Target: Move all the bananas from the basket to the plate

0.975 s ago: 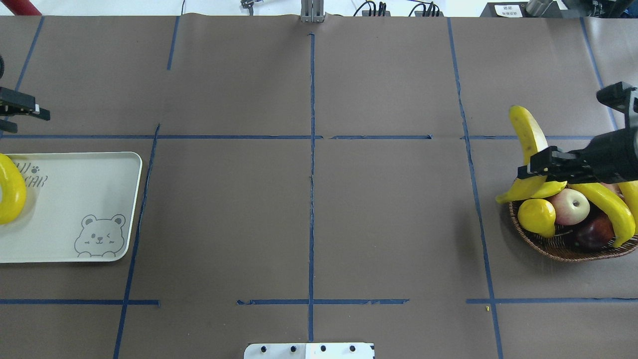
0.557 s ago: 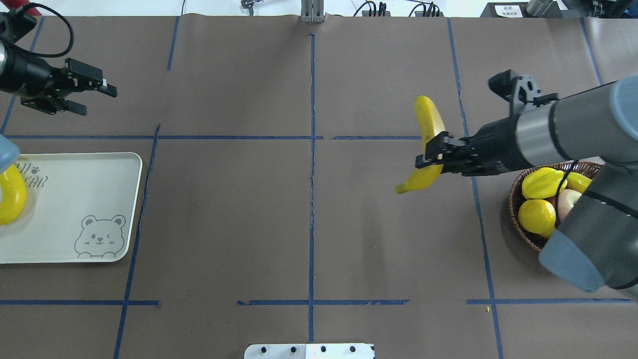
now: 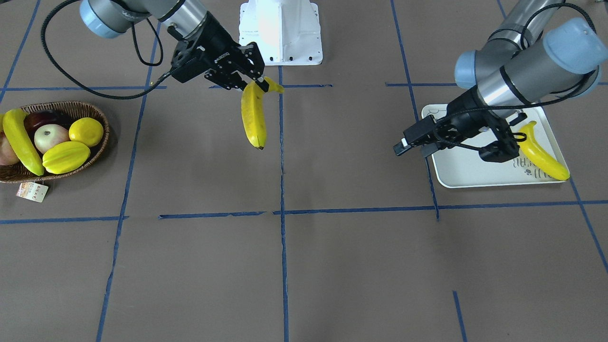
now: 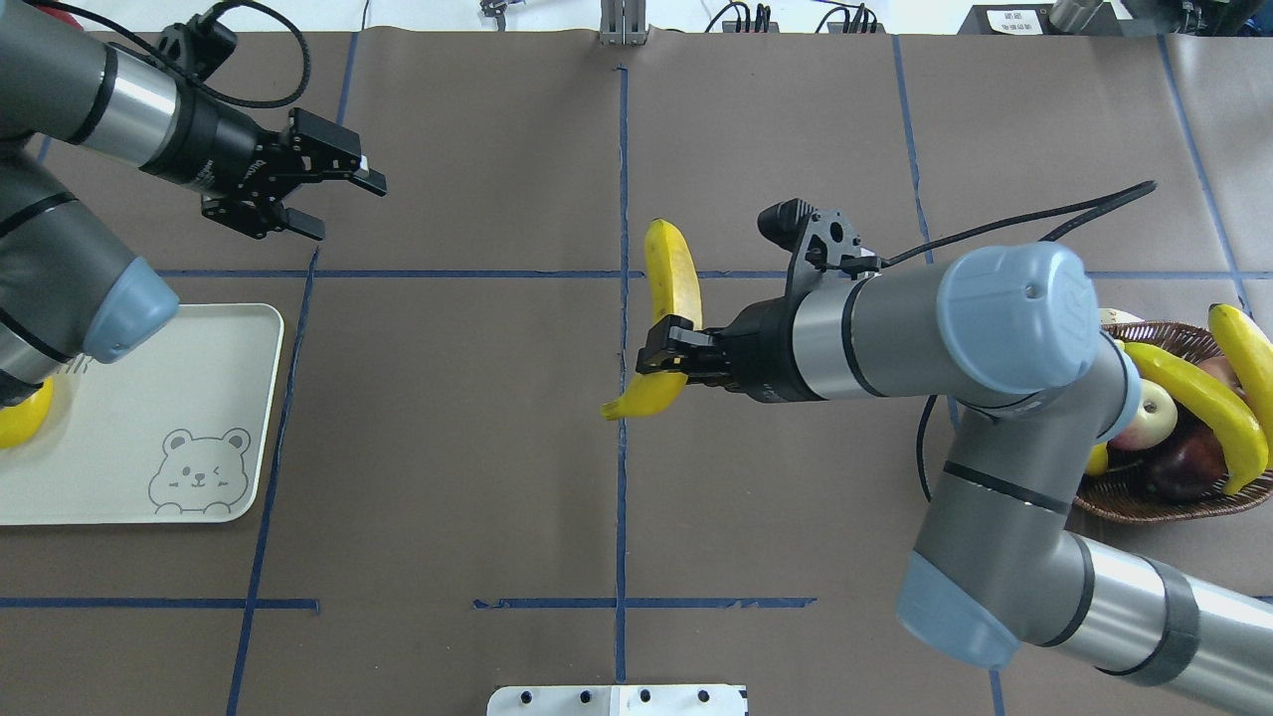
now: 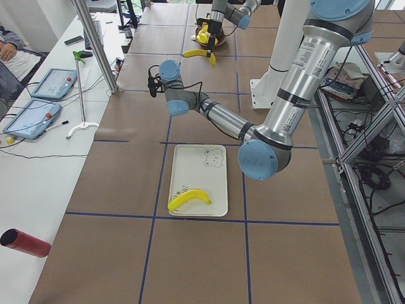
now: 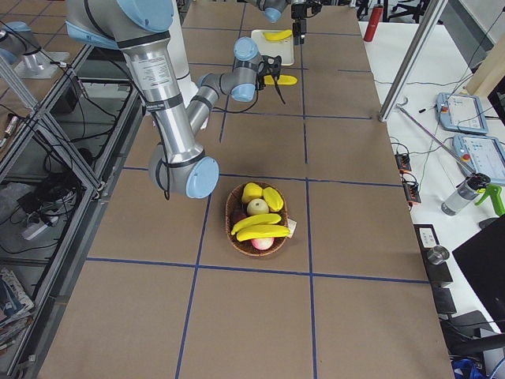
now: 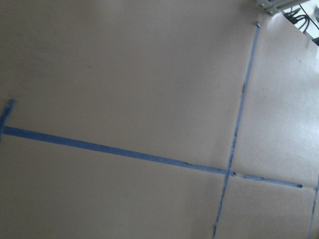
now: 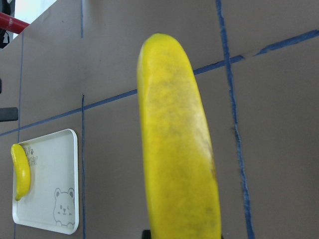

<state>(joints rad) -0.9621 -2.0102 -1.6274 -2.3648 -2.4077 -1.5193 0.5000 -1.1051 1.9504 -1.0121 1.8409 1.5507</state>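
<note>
My right gripper (image 4: pixel 668 358) is shut on a banana (image 4: pixel 672 273) and holds it in the air over the table's middle line; the front view shows the gripper (image 3: pixel 248 81) with the banana (image 3: pixel 253 116) hanging from it. It takes up the middle of the right wrist view (image 8: pixel 177 149). My left gripper (image 4: pixel 350 209) is open and empty, above the table beyond the plate (image 4: pixel 179 398). One banana (image 3: pixel 541 154) lies on the plate (image 3: pixel 463 166). Two more bananas (image 4: pixel 1203 398) lie in the wicker basket (image 4: pixel 1144 502) at the far right.
The basket (image 3: pixel 92 111) also holds a starfruit (image 3: pixel 65 156), a lemon (image 3: pixel 86 131) and apples (image 3: pixel 49 137). The robot base (image 3: pixel 280 33) stands at the table's near edge. Blue tape lines mark out the brown table.
My right gripper has carried the banana left from over the basket to the table's middle. My left arm has swung right, from the table's left edge to beyond the plate.
</note>
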